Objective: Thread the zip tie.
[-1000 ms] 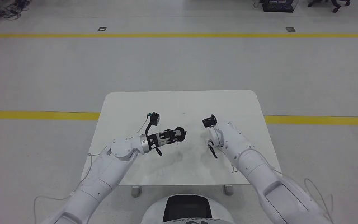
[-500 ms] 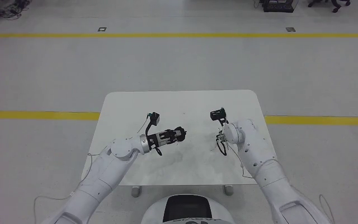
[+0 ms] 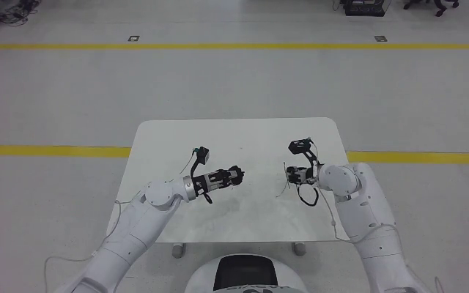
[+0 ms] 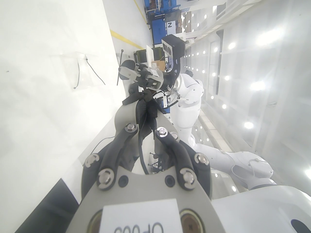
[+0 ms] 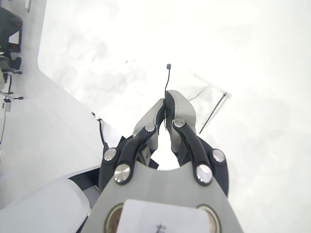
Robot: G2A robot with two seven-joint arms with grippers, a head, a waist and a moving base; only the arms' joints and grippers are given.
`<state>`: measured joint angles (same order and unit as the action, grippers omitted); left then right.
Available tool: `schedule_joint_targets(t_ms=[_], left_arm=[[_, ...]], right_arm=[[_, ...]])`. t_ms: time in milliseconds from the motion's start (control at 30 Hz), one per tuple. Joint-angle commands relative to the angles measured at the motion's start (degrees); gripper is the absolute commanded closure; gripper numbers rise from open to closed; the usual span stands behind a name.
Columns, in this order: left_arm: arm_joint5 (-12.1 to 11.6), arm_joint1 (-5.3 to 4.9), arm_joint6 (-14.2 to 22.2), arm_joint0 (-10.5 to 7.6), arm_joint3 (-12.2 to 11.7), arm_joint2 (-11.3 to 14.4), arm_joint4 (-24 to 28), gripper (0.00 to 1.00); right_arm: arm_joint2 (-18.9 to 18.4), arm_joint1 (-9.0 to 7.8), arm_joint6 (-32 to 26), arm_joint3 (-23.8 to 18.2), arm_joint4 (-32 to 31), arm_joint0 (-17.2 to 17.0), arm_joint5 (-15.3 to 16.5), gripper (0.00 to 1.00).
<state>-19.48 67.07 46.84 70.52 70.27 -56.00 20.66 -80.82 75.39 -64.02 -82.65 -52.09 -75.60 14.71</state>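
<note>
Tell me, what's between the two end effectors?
Just air up there; on the table below, near the right end effector, lies a clear bag of zip ties, shown in both wrist views.

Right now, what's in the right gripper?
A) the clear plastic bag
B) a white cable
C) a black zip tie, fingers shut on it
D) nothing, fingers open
C: in the right wrist view the right gripper is shut on the black zip tie, whose head end sticks out past the fingertips; the clear bag lies on the table, not in the grip.
</note>
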Motion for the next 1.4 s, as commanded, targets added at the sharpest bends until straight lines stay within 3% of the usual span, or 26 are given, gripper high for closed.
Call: schedule_joint_targets(t_ms=[0,133,267,500,667,1100,1233,1367], left_arm=[[0.0,0.00,0.0,0.00,0.0,0.0,0.0,1.00],[0.0,0.00,0.0,0.00,0.0,0.0,0.0,1.00],[0.0,0.00,0.0,0.00,0.0,0.0,0.0,1.00],[0.0,0.00,0.0,0.00,0.0,0.0,0.0,1.00],[0.0,0.00,0.0,0.00,0.0,0.0,0.0,1.00],[0.1,0.05,-0.7,0.45,0.5,0.1,0.6,1.00],[1.2,0.15,-1.6,2.03,1.9,0.9,2.9,1.00],[4.3,0.58,-5.1,2.45,2.5,2.7,2.4,1.00]], right_arm=[[0.0,0.00,0.0,0.0,0.0,0.0,0.0,1.00],[0.0,0.01,1.1,0.0,0.4,-0.2,0.1,1.00],[-0.8,-0.17,6.7,1.1,6.8,-2.2,4.7,1.00],[0.2,-1.48,16.3,-1.8,18.4,-6.6,4.8,1.00],[2.7,-3.10,24.7,-4.2,21.0,-8.3,4.8,1.00],[4.0,-3.31,27.1,-5.5,22.5,-9.4,4.8,1.00],[4.9,-3.78,34.3,-9.2,27.1,-12.7,4.8,1.00],[6.3,-4.71,39.6,-10.7,27.8,-14.8,4.8,1.00]])
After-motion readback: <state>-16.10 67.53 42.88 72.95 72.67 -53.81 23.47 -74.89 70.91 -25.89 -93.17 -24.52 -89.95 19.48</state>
